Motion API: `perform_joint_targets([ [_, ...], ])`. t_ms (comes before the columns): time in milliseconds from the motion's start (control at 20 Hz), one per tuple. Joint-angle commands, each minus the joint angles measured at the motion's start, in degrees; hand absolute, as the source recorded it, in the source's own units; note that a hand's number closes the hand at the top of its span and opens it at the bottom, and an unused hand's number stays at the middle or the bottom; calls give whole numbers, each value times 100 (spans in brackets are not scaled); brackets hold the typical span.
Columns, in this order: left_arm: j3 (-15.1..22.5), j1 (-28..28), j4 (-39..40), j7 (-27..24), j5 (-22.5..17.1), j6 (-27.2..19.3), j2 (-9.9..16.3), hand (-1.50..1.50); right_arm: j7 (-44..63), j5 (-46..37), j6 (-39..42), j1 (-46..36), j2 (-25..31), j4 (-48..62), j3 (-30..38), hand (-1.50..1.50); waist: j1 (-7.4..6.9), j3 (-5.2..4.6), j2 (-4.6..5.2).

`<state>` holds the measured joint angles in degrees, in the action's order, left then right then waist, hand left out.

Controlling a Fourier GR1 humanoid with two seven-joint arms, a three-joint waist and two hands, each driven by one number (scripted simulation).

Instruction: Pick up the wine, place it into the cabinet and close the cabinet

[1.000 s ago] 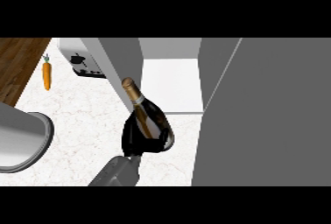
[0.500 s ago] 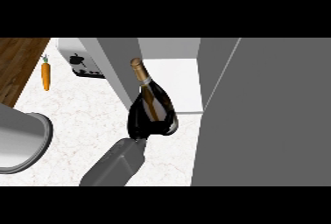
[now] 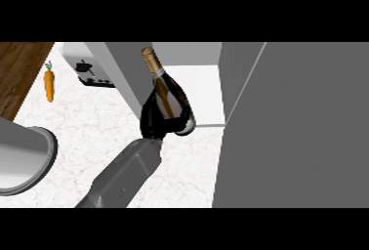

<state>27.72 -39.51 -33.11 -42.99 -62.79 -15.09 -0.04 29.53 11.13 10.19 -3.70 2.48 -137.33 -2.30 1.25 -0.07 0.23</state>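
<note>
While curled shut, the robot hand (image 3: 153,128) grips the wine bottle (image 3: 167,100).

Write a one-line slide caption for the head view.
A hand holds the wine bottle at the edge of the open cabinet; a carrot lies on the counter.

Hand (image 3: 153,128) curled round wine bottle (image 3: 167,100); metal cylinder cut by left edge

One grey forearm (image 3: 126,176) in my view, rising from lower edge, angled up and right. Black hand (image 3: 150,128) at its tip, curled round bottle (image 3: 167,100). Which arm: can't tell. No other hand visible.
</note>
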Motion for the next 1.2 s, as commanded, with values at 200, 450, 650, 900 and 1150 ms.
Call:
perform_joint_targets([
  [200, -394, -1040, 778, 364, -140, 35, 77, 150, -62, 189, 10, -87, 32, 170, 167, -150, -5, 4, 12],
  [450, -377, -1413, 992, 498, -352, -213, 4, 150, 229, 59, -153, -209, 26, -63, 35, -150, 40, 2, 19],
  [650, -534, -1944, 1671, 843, -244, -65, 72, 150, -175, -124, -11, -243, -41, 292, -111, -150, 55, 4, 40],
  [900, -491, -2377, 1970, 1042, -410, -286, 4, 150, -282, -107, 32, -152, -91, 334, -185, -150, 226, 2, 81],
  [1150, -463, -2137, 1914, 642, -618, -52, 4, 150, -325, 153, 117, -509, -10, 606, -17, -150, 375, -2, 145],
])
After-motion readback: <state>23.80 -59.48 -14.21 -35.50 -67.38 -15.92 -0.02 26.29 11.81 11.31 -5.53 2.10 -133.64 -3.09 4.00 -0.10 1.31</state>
